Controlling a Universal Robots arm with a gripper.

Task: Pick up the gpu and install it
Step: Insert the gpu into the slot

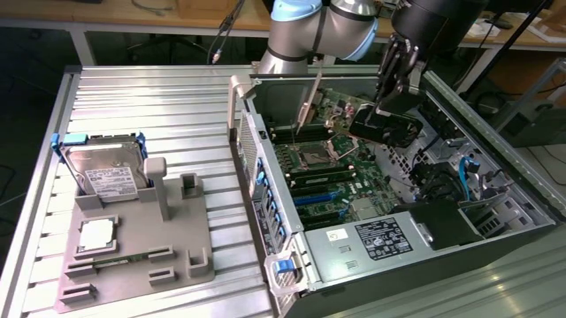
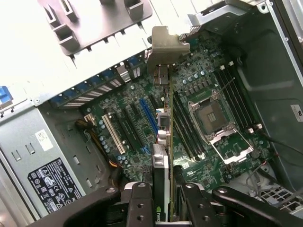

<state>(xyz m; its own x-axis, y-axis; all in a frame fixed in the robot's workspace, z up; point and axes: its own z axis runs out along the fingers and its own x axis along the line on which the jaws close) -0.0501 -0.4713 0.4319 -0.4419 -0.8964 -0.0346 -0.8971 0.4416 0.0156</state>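
The pick-up looks done and the install step is in hand: the gripper (image 1: 390,99) has its fingers (image 2: 142,201) closed on the gpu (image 1: 382,126), holding it by the end away from its silver bracket. The card hangs inside the open computer case (image 1: 495,218), which lies toward the counter (image 1: 142,99) edge on the exterior view's right. It is above the motherboard (image 1: 332,179), near the CPU socket (image 1: 311,154), and does not look seated. In the wrist view the gpu (image 2: 161,170) runs edge-on over the board, just beside the blue slot (image 2: 149,116), with the white slot (image 2: 113,135) further off. The hard drive (image 1: 106,173) stands in the grey fixture (image 1: 132,265) near the opposite counter edge. Seating the card would seem to call for lining its lower edge up with one slot, bringing the bracket to the case's rear wall, then pressing straight down.
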